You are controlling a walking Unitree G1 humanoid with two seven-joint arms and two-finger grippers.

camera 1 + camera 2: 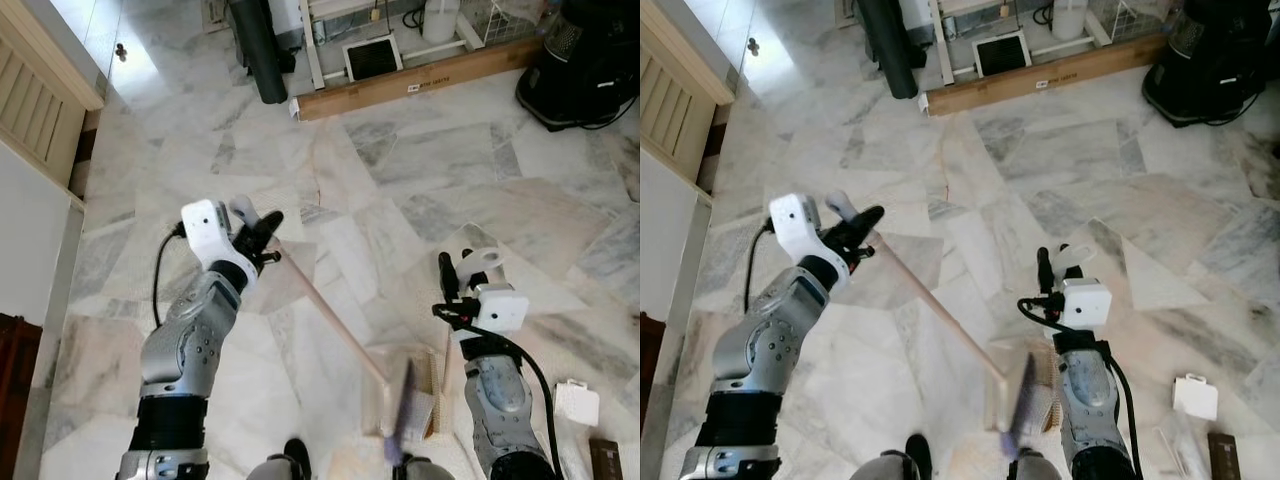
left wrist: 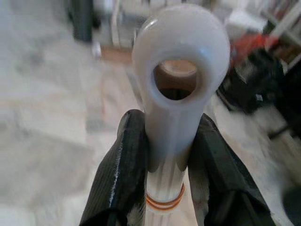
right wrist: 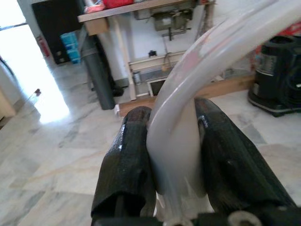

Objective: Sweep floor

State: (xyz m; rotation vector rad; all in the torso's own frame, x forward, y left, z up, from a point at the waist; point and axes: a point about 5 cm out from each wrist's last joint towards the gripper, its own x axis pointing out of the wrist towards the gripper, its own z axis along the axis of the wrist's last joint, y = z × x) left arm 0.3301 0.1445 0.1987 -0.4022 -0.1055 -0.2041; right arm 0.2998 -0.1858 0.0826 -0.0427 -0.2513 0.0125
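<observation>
grey-veined white marble floor (image 1: 420, 170), long wooden plank (image 1: 420, 80) far ahead | wooden-handled broom (image 1: 330, 320) slants from left gripper (image 2: 171, 141), closed on its white ringed cap, down to bristles by feet | right gripper (image 3: 176, 146) clamped on curved white plastic handle (image 3: 188, 103)

The broom (image 1: 330, 320) has a pale wooden stick with a white looped plastic cap, slanting down across the marble floor (image 1: 400, 170) to purple bristles. Just beside them stands a beige dustpan (image 1: 425, 385) with a curved white handle.
</observation>
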